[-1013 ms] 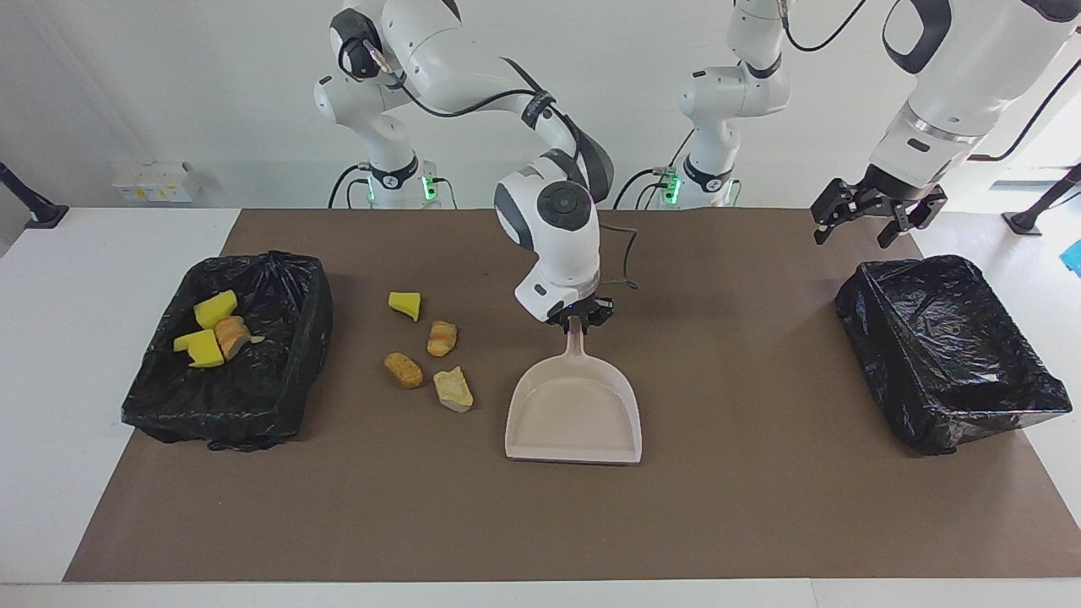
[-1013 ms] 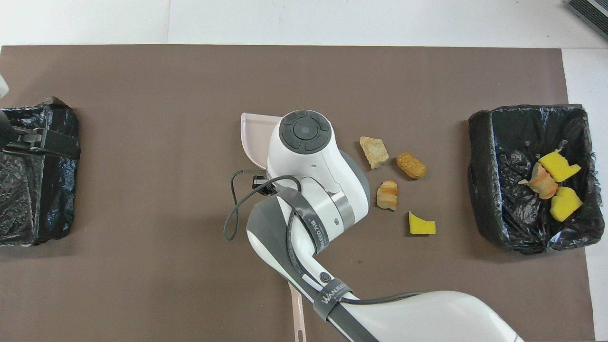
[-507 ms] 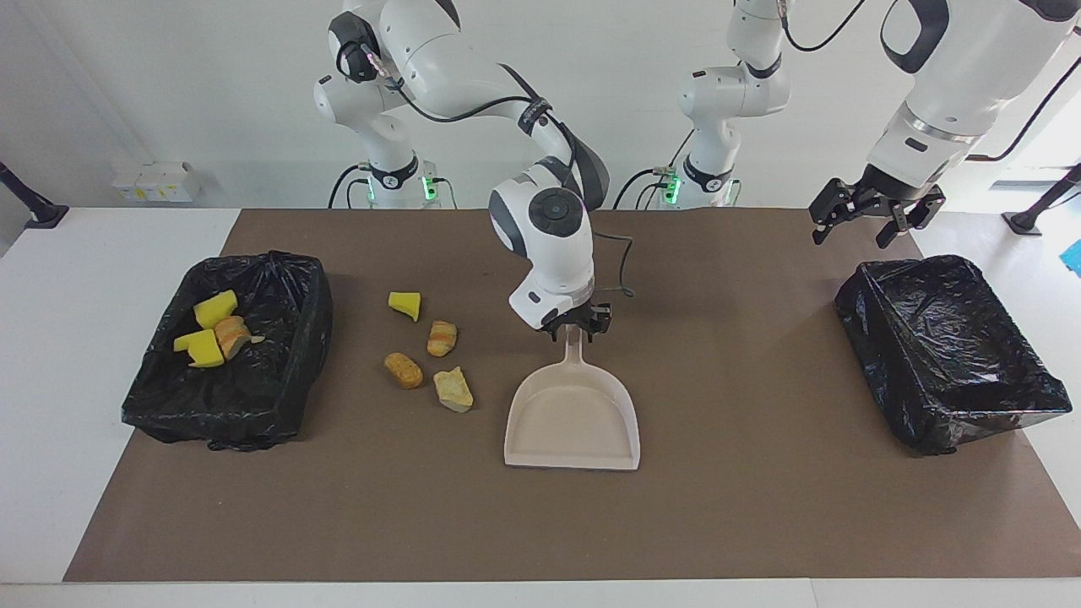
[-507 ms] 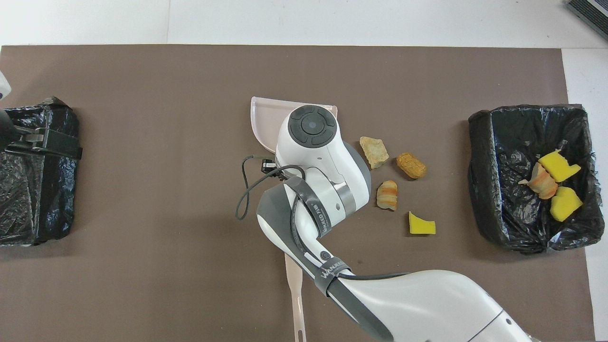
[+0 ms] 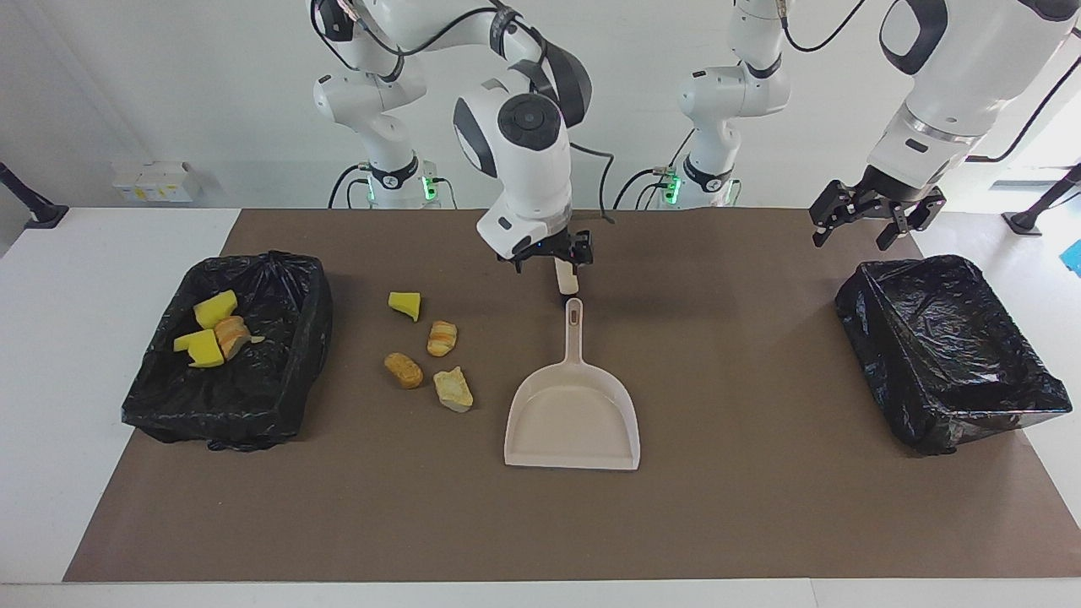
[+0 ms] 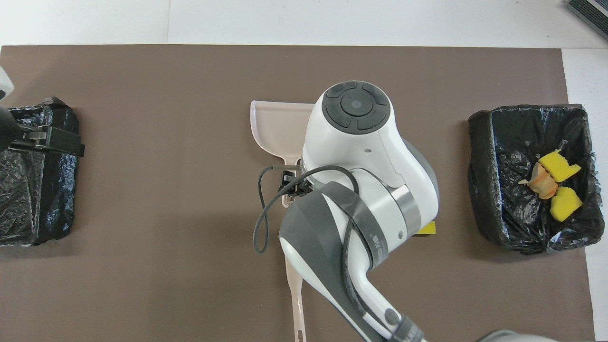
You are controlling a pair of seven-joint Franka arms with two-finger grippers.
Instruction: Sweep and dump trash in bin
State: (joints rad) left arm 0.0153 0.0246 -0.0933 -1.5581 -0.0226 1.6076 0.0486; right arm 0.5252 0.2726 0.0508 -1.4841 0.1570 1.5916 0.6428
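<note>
The right arm is reaching out from its base and bending down over the middle of the brown mat [image 5: 760, 507], its wrist tipped so the right gripper [image 5: 551, 260] is hanging in the air well above the pan end of the dustpan's handle. Its fingers are standing apart and gripping nothing, clear of the handle. The beige dustpan [image 5: 573, 418] is lying flat on the mat, handle pointing toward the robots, open mouth facing away from them.

Over at the left arm's end, the left arm is waiting, angling down with the left gripper [image 5: 870, 221] hovering high above the inner edge of the empty black-lined bin [image 5: 950, 355], claw spread wide and empty.

Four pieces of trash [image 5: 426, 355] are sitting loose on the mat beside the dustpan, toward the right arm's end: one yellow sponge chunk [image 5: 405, 305] nearest the robots and three tan bread-like lumps [image 5: 431, 365] a little farther out. Three more pieces, two yellow and one tan, are lying inside the bin [image 5: 232, 363] at the right arm's end. In the overhead view the right arm's bulk is covering most of the loose pieces.
</note>
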